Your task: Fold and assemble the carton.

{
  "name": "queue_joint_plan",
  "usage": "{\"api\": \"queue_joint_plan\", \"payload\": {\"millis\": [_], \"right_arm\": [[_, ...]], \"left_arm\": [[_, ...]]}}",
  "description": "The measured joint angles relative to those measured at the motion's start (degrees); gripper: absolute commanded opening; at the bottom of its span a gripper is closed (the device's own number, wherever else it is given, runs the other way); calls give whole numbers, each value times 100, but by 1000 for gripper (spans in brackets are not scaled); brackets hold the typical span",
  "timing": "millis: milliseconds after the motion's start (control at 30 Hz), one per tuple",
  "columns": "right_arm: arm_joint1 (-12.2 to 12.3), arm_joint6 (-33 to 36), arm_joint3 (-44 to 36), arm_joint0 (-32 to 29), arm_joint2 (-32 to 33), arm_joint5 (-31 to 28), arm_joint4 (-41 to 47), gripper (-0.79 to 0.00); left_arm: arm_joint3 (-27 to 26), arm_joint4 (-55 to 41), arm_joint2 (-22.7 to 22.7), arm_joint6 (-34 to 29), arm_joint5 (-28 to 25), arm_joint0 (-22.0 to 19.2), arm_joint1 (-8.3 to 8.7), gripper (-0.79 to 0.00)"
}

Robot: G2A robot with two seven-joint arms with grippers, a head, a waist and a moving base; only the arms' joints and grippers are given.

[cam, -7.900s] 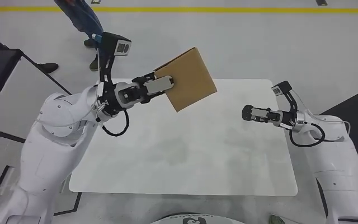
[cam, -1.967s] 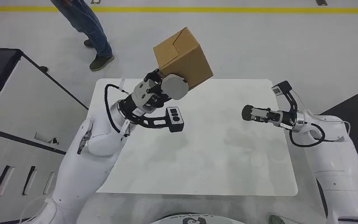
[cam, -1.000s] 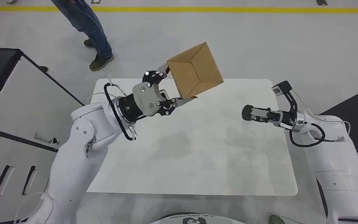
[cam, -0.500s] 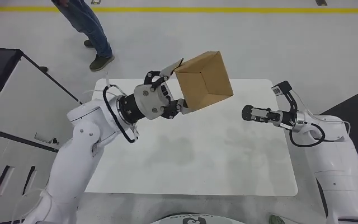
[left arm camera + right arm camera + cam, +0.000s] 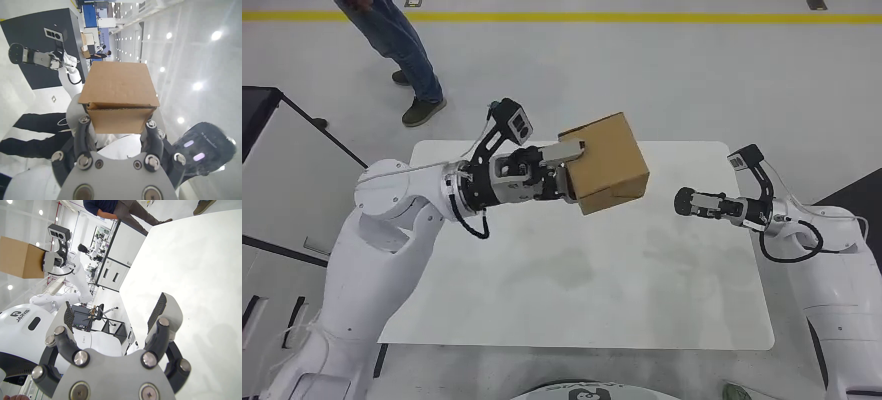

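The white table (image 5: 642,300) fills the lower middle of the top view. Right of centre, the right gripper (image 5: 683,202) hovers over it, jaws spread wide with nothing between them. At upper centre, the left gripper (image 5: 569,168) clamps one end of the brown carton (image 5: 610,160), held aloft above the table's far edge. A gap shows under the flap at the gripped end.
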Motion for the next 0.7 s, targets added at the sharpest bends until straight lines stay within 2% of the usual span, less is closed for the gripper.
{"api": "queue_joint_plan", "payload": {"millis": [67, 333, 400, 467, 600, 700], "right_arm": [[0, 0, 0, 0, 0, 0, 0, 0], [0, 0, 0, 0, 0, 0, 0, 0], [0, 0, 0, 0, 0, 0, 0, 0], [0, 0, 0, 0, 0, 0, 0, 0], [0, 0, 0, 0, 0, 0, 0, 0], [0, 0, 0, 0, 0, 0, 0, 0]], "left_arm": [[-10, 155, 23, -160, -44, -8, 10, -785], [-49, 170, 25, -133, -63, -36, 24, -785], [-206, 587, 36, -258, -393, -156, 90, -785], [-278, 1498, 16, -278, -938, -152, 114, -785], [-342, 3031, -69, -79, -1792, -156, 148, -785], [-386, 3822, -107, 147, -2373, -108, 161, -785]]}}
